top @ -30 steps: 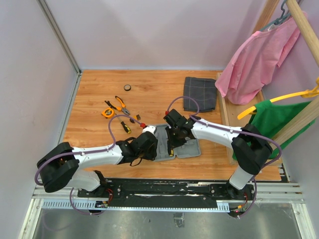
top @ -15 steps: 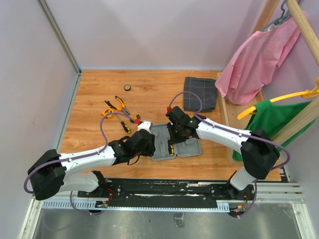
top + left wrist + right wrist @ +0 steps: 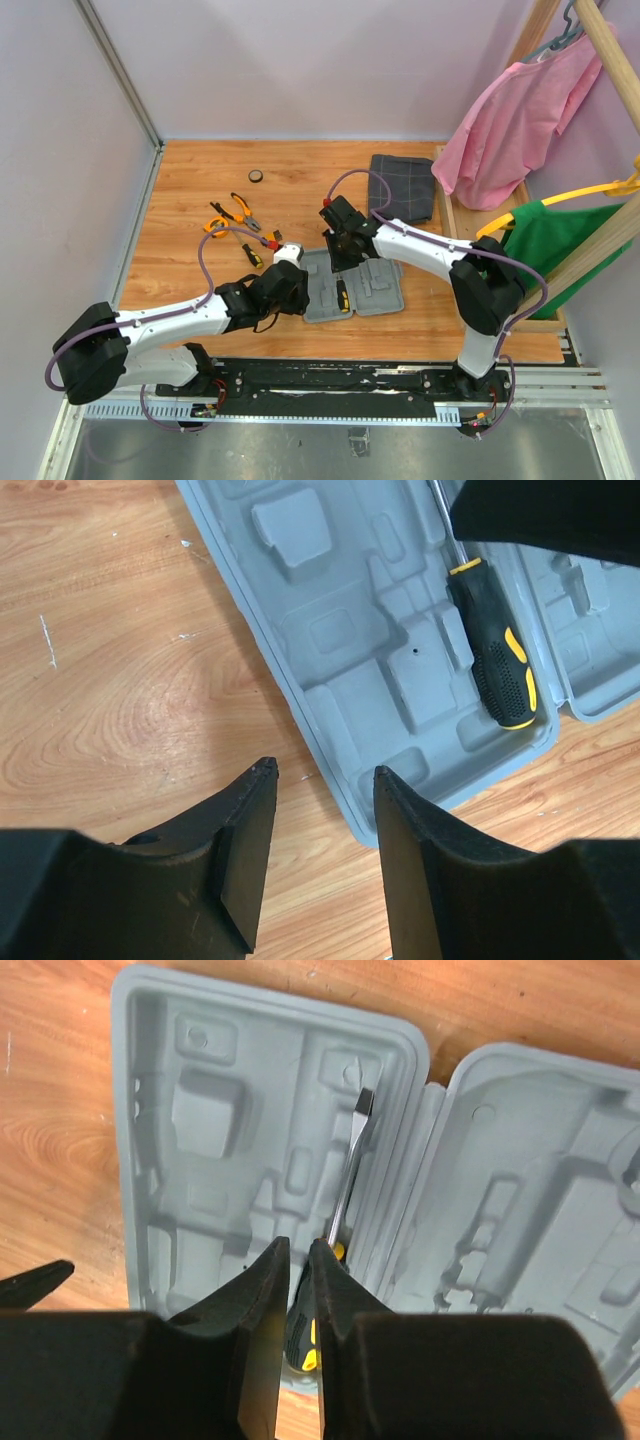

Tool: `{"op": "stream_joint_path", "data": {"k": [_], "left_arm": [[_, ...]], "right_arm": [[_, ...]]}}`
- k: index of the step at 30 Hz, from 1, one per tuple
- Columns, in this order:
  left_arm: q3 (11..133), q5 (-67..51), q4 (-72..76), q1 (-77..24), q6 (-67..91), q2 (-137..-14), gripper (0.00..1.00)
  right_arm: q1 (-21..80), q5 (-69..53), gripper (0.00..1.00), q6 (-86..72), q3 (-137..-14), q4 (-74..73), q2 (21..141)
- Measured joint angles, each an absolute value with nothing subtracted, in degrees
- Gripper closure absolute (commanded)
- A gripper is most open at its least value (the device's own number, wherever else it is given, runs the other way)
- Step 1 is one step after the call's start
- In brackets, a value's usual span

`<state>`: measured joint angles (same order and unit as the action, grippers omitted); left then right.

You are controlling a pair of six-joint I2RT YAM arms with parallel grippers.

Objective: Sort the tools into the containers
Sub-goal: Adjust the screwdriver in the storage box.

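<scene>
While the left fingers [image 3: 245, 850] hang half open and empty over the tabletop [image 3: 120, 700], the near corner of the open grey case [image 3: 330, 630] lies just beyond their tips. Further ahead of them and to the right, one screwdriver [image 3: 495, 665] with a yellow-and-black handle lies in its moulded slot beside the hinge. The right fingers [image 3: 265, 1300] hover directly above this screwdriver; only a narrow slit is between them, and we see nothing held there. Off to the left of the left fingers and farther away, the pliers [image 3: 240, 208], the orange tape measure [image 3: 215, 226] and a small screwdriver [image 3: 252, 255] lie on the wood, well apart from the case. We judge that settling the screwdriver into its slot is the step in hand. Once it is settled, we would raise the right fingers straight up, so they do not catch the shaft, and open the left fingers wider before lowering them across one handle, without pushing the case.
</scene>
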<state>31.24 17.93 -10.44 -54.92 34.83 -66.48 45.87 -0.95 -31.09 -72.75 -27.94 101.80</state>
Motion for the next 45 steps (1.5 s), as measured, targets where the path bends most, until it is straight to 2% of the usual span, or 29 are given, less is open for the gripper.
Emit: {"op": "stream_joint_path", "data": {"k": [30, 39, 41, 45], "left_arm": [[31.14, 17.02, -10.44, -54.92, 34.74, -66.63, 0.55], [31.14, 16.86, -10.41, -54.92, 34.72, -66.89, 0.55], [31.14, 16.86, -10.41, -54.92, 34.72, -66.89, 0.55], [31.16, 16.95, -10.41, -54.92, 34.72, -66.87, 0.55]], "right_arm": [[42.7, 0.56, 0.99, -29.54, -80.88, -30.2, 111.87], [42.7, 0.71, 0.95, -29.52, -81.89, -30.94, 112.66], [42.7, 0.67, 0.9, -29.41, -81.89, -30.94, 112.53], [42.7, 0.21, 0.86, -28.77, -81.78, -31.22, 111.83]]}}
